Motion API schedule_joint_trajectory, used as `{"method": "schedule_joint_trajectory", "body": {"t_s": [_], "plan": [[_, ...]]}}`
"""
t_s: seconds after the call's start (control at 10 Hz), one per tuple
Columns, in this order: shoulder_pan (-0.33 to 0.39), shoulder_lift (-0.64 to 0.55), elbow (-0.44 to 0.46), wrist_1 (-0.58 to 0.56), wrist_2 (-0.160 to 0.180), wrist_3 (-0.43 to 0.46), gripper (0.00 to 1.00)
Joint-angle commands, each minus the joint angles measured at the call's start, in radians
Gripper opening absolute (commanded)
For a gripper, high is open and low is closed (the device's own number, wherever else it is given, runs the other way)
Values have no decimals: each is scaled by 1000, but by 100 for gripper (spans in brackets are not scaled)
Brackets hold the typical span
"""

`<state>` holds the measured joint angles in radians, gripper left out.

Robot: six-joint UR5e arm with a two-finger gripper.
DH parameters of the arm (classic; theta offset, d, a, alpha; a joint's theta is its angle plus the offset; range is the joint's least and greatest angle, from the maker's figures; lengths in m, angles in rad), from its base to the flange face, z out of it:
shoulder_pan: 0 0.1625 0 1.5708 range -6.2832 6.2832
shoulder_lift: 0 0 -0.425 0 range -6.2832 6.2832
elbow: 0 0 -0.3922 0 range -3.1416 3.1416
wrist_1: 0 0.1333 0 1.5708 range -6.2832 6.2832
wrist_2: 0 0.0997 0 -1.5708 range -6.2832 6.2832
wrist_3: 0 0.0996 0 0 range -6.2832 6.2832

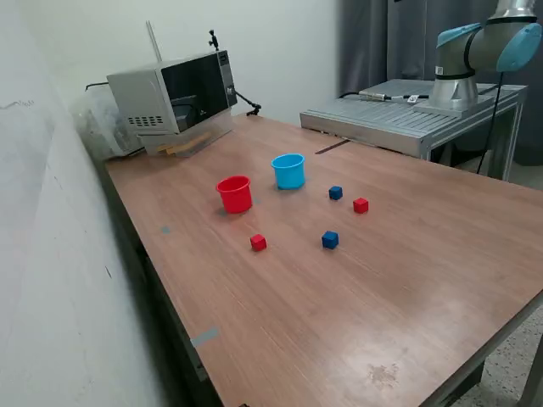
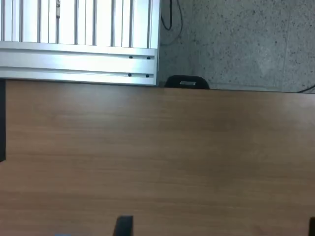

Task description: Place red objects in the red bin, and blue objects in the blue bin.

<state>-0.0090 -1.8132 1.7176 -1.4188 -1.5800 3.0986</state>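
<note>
Starting out: nothing sorted, both red cubes lie outside the red bin. My gripper's fully open. Next, reach for one cube.

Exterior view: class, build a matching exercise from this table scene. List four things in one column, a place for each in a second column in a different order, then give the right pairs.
Things
1. red bin
2. blue bin
3. microwave
4. robot arm base

Places
A. on the grey metal platform, at the exterior view's right
B. far corner of the table, at the exterior view's left
C. beside the red bin, toward the exterior view's right
D. just behind the lone red cube

Pairs: 1-D, 2-C, 3-B, 4-A
</note>
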Motion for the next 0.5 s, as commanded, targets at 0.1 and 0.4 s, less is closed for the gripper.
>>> {"method": "schedule_joint_trajectory", "body": {"t_s": [0.1,0.4], "plan": [[0,0,0,0,0,0,100],[14,2,-38,-8,2,-15,100]]}}
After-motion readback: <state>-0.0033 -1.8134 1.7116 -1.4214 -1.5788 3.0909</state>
